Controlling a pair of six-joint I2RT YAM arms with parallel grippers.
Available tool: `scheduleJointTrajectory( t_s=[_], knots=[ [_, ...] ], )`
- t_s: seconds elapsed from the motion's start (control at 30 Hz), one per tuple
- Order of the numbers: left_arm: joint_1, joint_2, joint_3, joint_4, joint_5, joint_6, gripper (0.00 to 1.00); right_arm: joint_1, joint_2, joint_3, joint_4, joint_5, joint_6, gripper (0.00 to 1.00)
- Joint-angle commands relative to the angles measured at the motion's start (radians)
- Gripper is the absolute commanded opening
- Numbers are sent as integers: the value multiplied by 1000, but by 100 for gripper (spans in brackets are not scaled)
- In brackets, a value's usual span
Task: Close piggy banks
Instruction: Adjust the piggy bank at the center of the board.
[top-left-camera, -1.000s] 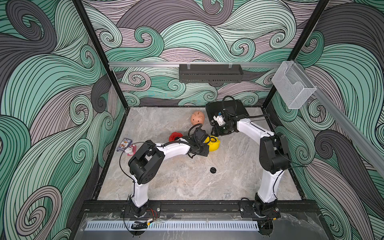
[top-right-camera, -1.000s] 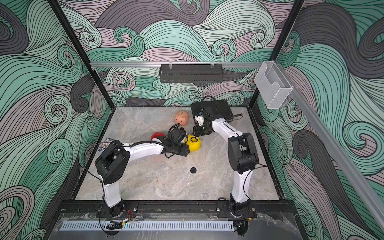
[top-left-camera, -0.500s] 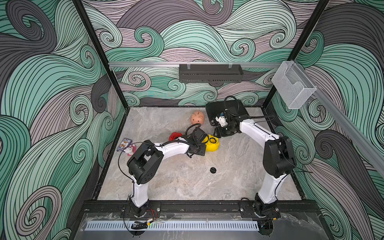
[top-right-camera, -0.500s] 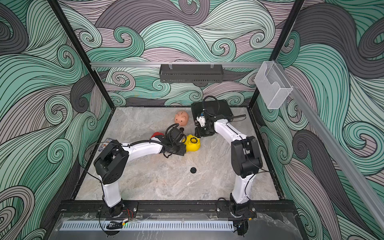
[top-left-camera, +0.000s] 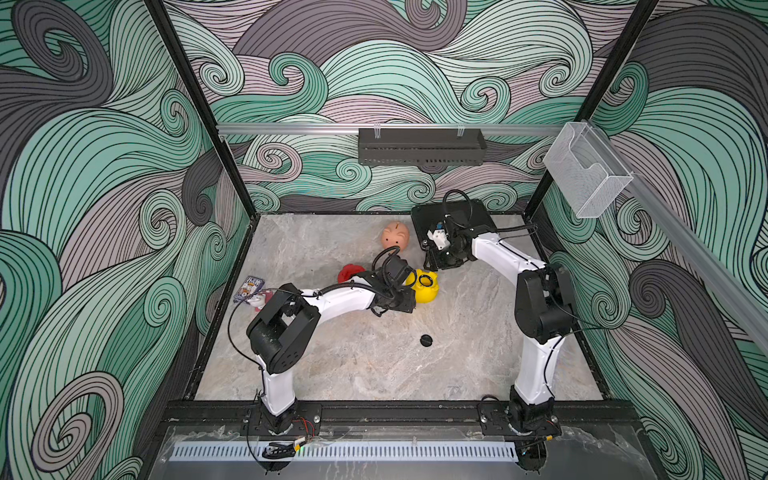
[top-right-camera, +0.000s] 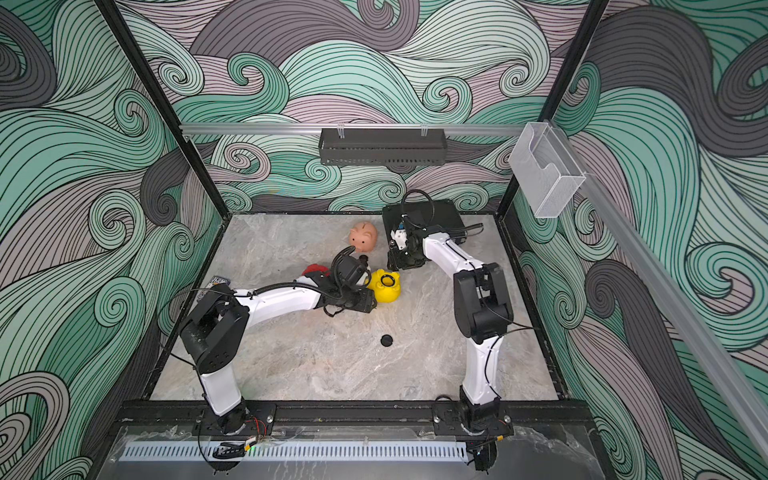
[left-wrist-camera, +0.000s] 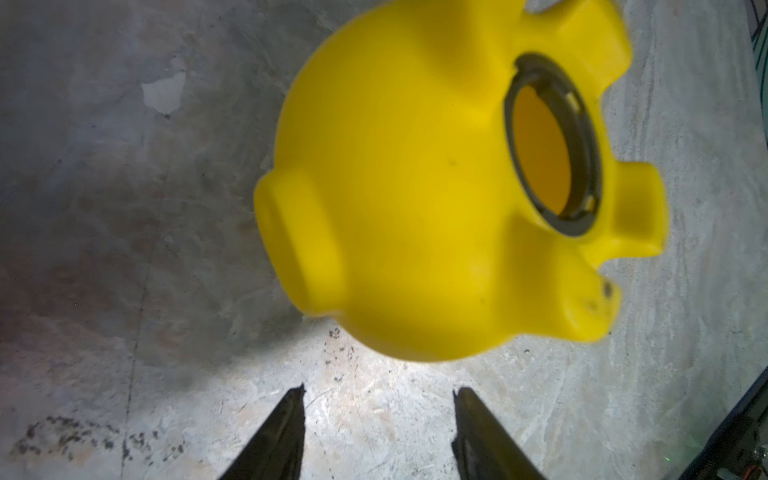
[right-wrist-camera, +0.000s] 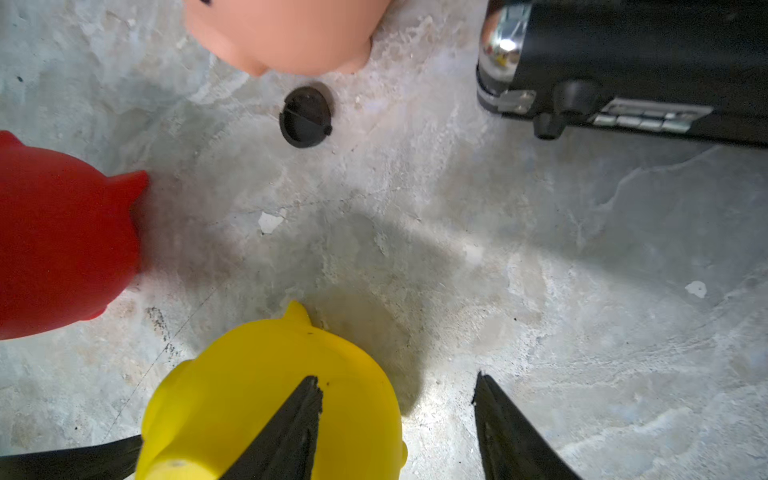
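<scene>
Covering the floor of a booth walled in green, grey and mauve wave patterns, the mottled grey marble-look counter (top-left-camera: 340, 374) carries everything in play. A black slotted rack (top-left-camera: 421, 146) hangs from a rail on the back wall, and a white wire-mesh holder (top-left-camera: 586, 172) sits on the side rail. The yellow piggy bank (left-wrist-camera: 436, 187) lies belly up near the middle, its round hole open and dark-rimmed; the left gripper (left-wrist-camera: 378, 432) sits just beside it with fingers parted and nothing between them. The red piggy bank (right-wrist-camera: 62, 241) lies behind the left wrist, mostly hidden by it in both top views. The peach-pink piggy bank (top-left-camera: 395, 235) stands upright toward the back, next to a black case (top-right-camera: 444, 214) half covered by the right arm. The right gripper (right-wrist-camera: 397, 424) hovers over the counter between the pigs and the case, its fingers spread and empty. One black plug (right-wrist-camera: 306, 117) lies just beside the pink pig, seen only from the right wrist; another plug (top-left-camera: 426, 340) lies alone nearer the front. A small printed packet (top-left-camera: 248, 287) at the left edge is too small to read.
</scene>
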Motion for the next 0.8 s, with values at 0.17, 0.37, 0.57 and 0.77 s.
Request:
scheduleJointTrajectory(
  t_s=[0.17, 0.37, 0.57, 0.77],
  knots=[
    [9, 54, 95, -52, -65, 32, 57, -7, -28, -53, -20, 3, 3, 60],
    [26, 73, 121, -64, -72, 39, 57, -10, -59, -89, -20, 14, 6, 60],
    [43, 86, 139, -73, -72, 50, 57, -13, -88, -124, -20, 16, 13, 60],
    [55, 104, 181, -102, -72, 61, 57, -13, -115, -162, -22, 15, 23, 60]
  ],
)
